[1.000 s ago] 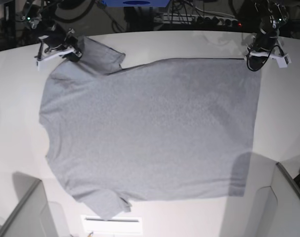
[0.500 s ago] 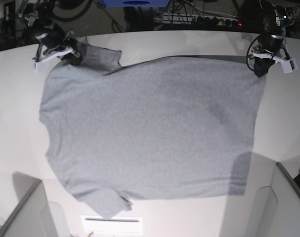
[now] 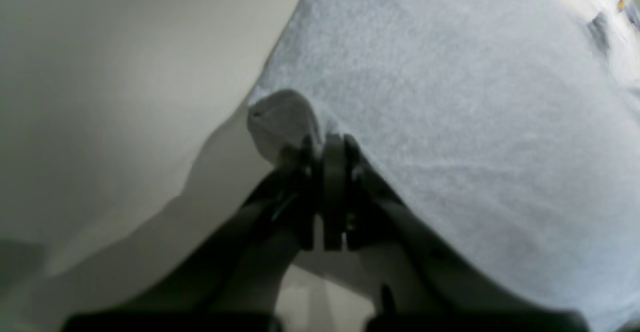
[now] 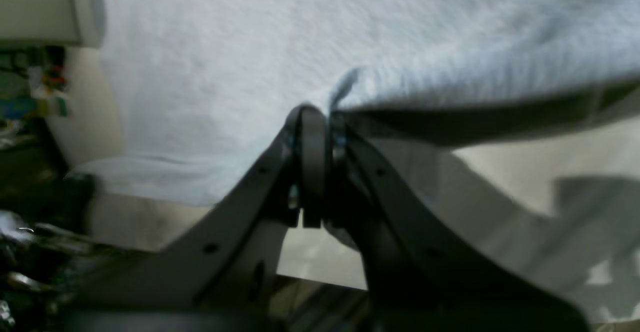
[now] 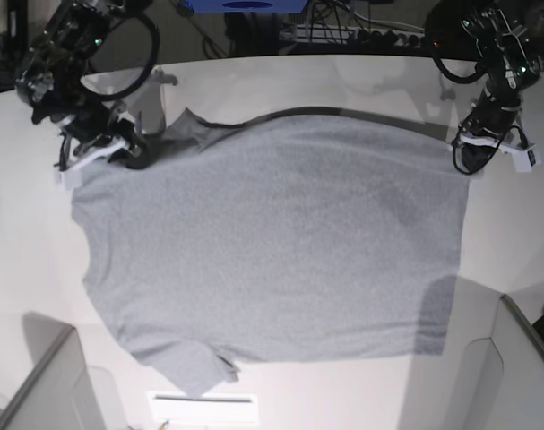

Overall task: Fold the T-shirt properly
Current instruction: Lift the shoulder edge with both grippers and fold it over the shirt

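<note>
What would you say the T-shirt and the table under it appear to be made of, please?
The T-shirt looks like a soft knit, probably cotton jersey: matte heather grey with a fine fuzzy speckle in the wrist views, and it drapes and bunches where each pincer pinches it. The table seems a hard, smooth off-white board, perhaps laminate, with a faint sheen; the exact material is unclear.

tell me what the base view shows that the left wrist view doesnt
Only the base view shows the whole T-shirt spread across the white table, both sleeves, and the right gripper shut on the shoulder end. Only the left wrist view shows, close up, the left gripper with its fingers pressed together on a bunched corner of fabric. Both show the grey shirt, the table, and the left gripper at the hem corner.
</note>
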Robot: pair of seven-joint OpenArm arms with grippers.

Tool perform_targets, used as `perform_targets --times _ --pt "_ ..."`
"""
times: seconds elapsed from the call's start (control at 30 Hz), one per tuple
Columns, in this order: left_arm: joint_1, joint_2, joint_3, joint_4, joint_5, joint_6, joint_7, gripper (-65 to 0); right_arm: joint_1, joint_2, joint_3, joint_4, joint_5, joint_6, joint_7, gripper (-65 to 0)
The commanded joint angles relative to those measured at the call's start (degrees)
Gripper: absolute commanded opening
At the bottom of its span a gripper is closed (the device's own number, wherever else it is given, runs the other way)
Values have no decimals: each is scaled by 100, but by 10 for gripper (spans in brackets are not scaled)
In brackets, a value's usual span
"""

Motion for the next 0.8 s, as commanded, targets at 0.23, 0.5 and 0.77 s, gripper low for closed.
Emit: perform_targets --times 0.23,0.5,0.77 --pt "-715 100 -61 90 301 -30 271 -650 917 309 -2 -719 127 -168 -213 -650" --pt "-1348 117 0 19 494 498 439 -650 1655 731 -662 -1545 127 -176 -63 -650" --pt "-1831 82 -9 -710 529 524 491 -650 2174 933 -1382 -2433 127 -510 640 -650"
